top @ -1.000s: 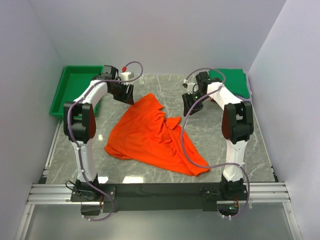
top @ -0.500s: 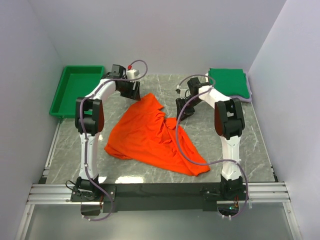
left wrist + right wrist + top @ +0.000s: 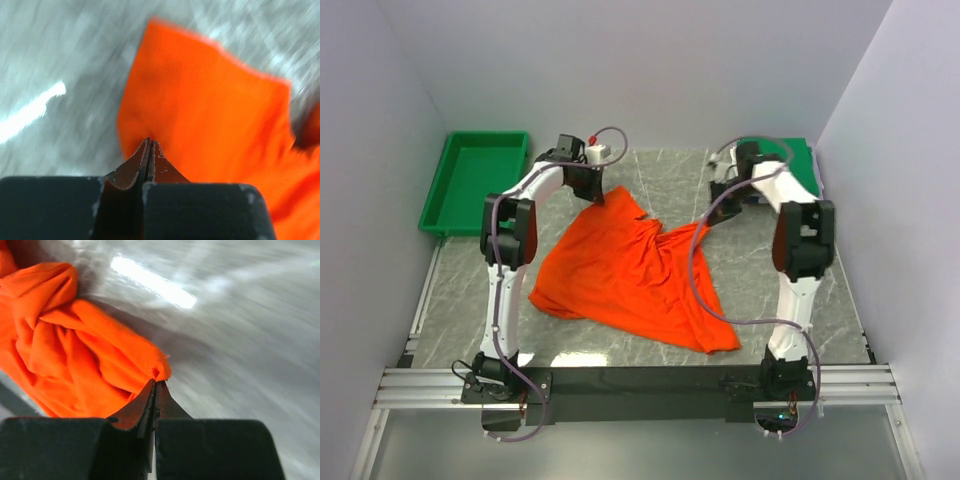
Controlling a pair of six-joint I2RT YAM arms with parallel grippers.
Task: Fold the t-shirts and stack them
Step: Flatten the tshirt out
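The orange-red t-shirt (image 3: 625,270) lies crumpled in the middle of the marble table. My left gripper (image 3: 598,192) is at its far left corner. In the left wrist view the jaws (image 3: 149,143) are pressed together over the cloth (image 3: 210,100), whose edge runs in to the tips. My right gripper (image 3: 718,205) is at the shirt's far right edge. In the right wrist view its jaws (image 3: 157,382) are shut, with a small fold of the orange cloth (image 3: 95,360) pinched at the tips. A folded green t-shirt (image 3: 790,165) lies at the back right, partly behind the right arm.
A rigid green tray (image 3: 470,180) stands at the back left corner. White walls close in the table on the left, back and right. The arm bases sit on the rail (image 3: 640,385) at the near edge.
Both grippers have shut. The left one moved right to the shirt's far corner. The right one swung left, then back to the right, and the shirt's right edge now rises to a point.
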